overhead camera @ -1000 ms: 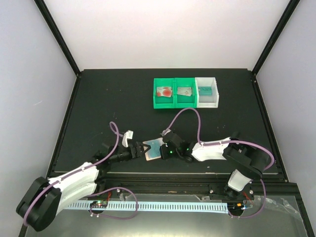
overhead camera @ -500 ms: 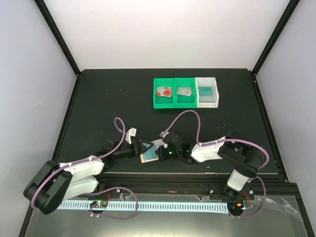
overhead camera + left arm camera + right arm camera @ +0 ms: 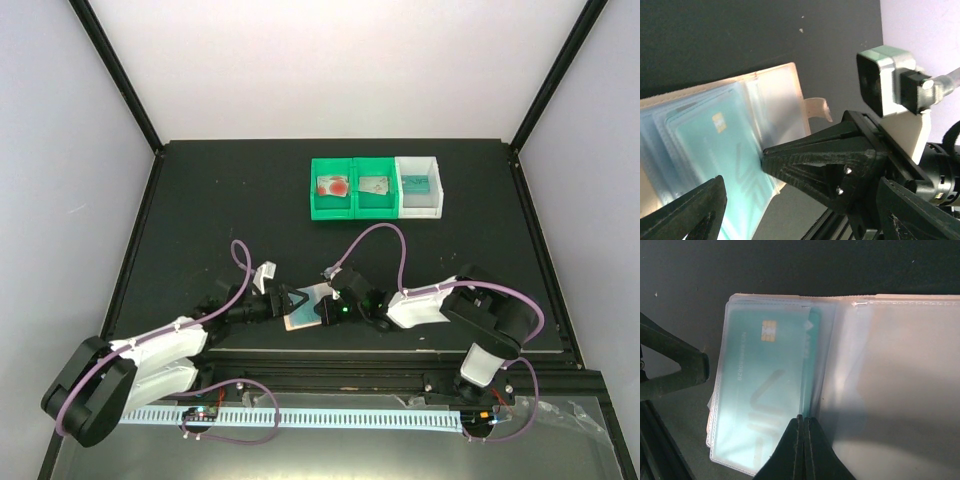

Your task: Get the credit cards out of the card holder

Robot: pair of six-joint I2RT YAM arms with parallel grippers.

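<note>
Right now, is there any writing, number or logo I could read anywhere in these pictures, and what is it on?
Teal card in the card holder: small print beside its gold chip, too blurred to read.
Cards in the bins: too small to read.
No other text can be read.

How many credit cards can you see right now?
4: red-blotched card, grey card and teal card in separate bins; a second teal card in the card holder. Others may hide behind it.
</note>
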